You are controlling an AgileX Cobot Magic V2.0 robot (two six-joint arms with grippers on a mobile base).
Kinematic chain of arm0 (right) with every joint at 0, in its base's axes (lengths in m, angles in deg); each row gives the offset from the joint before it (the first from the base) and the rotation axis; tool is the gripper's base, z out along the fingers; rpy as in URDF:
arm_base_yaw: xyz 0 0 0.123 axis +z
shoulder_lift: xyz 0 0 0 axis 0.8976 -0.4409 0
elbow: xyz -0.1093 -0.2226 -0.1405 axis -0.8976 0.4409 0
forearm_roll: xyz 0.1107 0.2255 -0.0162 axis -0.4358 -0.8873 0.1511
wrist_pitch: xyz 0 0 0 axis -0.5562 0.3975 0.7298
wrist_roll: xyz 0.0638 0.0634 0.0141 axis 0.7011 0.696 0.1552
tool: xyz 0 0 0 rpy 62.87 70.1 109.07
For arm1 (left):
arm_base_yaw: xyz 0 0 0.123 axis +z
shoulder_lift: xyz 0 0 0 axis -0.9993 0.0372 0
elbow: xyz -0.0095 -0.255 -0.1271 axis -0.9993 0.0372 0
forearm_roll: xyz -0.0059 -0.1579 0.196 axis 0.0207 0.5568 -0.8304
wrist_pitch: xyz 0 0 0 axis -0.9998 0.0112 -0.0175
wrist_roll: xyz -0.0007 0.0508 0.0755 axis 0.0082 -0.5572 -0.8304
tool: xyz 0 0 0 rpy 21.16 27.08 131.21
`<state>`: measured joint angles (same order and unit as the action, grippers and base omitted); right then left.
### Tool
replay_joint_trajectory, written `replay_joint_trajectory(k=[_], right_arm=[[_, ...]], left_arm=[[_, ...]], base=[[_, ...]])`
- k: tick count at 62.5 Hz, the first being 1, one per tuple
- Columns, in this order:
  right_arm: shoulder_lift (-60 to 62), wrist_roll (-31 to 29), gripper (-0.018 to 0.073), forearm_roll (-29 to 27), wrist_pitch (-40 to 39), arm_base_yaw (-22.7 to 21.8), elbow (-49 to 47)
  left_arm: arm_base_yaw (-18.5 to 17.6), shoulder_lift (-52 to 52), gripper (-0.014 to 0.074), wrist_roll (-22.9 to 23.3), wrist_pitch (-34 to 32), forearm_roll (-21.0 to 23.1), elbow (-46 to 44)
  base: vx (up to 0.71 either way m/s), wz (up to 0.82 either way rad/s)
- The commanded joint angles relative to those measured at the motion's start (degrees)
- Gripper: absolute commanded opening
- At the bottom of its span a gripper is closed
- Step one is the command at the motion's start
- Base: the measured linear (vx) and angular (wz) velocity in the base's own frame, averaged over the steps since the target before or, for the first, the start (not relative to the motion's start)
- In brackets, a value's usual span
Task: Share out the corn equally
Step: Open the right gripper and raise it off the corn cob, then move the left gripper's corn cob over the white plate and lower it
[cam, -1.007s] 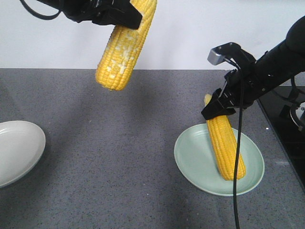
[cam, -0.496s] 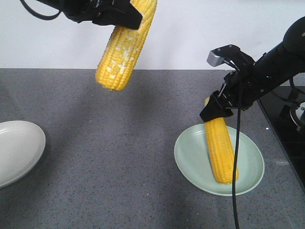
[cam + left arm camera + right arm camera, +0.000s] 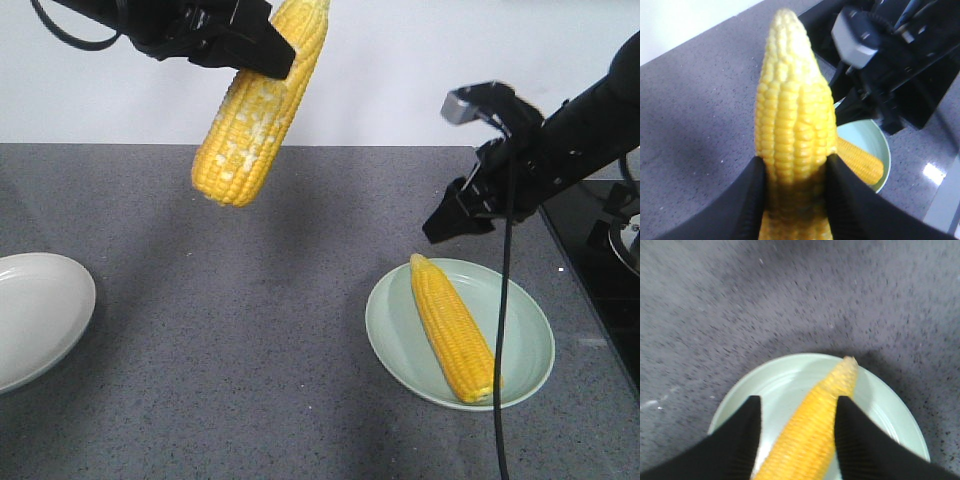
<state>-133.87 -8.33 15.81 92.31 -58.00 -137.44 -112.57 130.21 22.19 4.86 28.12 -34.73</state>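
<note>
The left gripper (image 3: 262, 48) hangs high above the counter, its black fingers (image 3: 747, 200) clamped on a corn cob (image 3: 258, 105). The right gripper (image 3: 450, 222) hovers lower on an arm slanting down from the right, jaws spread and holding nothing.

Corn cob (image 3: 452, 327), lower right: formerly propped in right gripper (image 3: 447, 225), now released, flat on green plate (image 3: 530, 340). Gripper raised clear, jaws apart. Upper-left cob (image 3: 255, 108): shifted slightly left.
</note>
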Motion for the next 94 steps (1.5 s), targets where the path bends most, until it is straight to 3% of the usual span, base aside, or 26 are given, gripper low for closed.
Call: replay_joint_trajectory(k=[1, 8, 14, 22, 34, 41, 54, 69, 94], right_arm=[[6.7, 0.1, 0.0147, -4.1, -0.8, 0.0, -1.5], [12.1, 0.1, -0.0016, -5.1, -0.8, 0.0, -1.5], [17.3, 0.1, -0.0009, -5.9, -0.7, 0.0, -1.5], [24.5, 0.0, -0.0008, -6.8, -0.9, 0.0, -1.5], [32.8, -1.9, -0.0008, -6.4, -1.1, 0.0, -1.5], [35.9, -1.9, -0.0008, -5.8, -1.0, 0.0, -1.4], [38.7, -1.8, -0.0008, -4.1, -0.8, 0.0, -1.4], [38.9, -1.4, -0.0008, -3.9, -0.3, 0.0, -1.4], [38.9, -1.4, -0.0008, -3.9, 0.2, 0.0, -1.4]], left_arm=[[0.0, -2.5, -0.0007, 0.3, -1.7, -0.4, -1.6], [0.0, -2.5, -0.0007, 0.3, -0.8, -3.6, -1.6], [0.0, -2.8, -0.0007, 0.3, -0.8, -8.1, -1.6], [0.0, -3.6, -0.0007, 0.6, -0.8, -18.1, -1.5], [0.0, -4.2, -0.0007, 6.0, -0.8, -36.2, -1.5], [0.4, -4.2, -0.0007, 8.3, -0.8, -41.8, -1.5], [5.9, -4.4, -0.0007, 9.4, -0.8, -42.5, 0.7], [14.5, -4.5, -0.0007, 12.4, -0.9, -42.3, 14.6], [19.5, -4.5, -0.0007, 12.2, -7.0, -42.0, 34.9]], base=[[0.0, 0.0], [0.0, 0.0], [0.0, 0.0], [0.0, 0.0], [0.0, 0.0], [0.0, 0.0], [0.0, 0.0], [0.0, 0.0], [0.0, 0.0]])
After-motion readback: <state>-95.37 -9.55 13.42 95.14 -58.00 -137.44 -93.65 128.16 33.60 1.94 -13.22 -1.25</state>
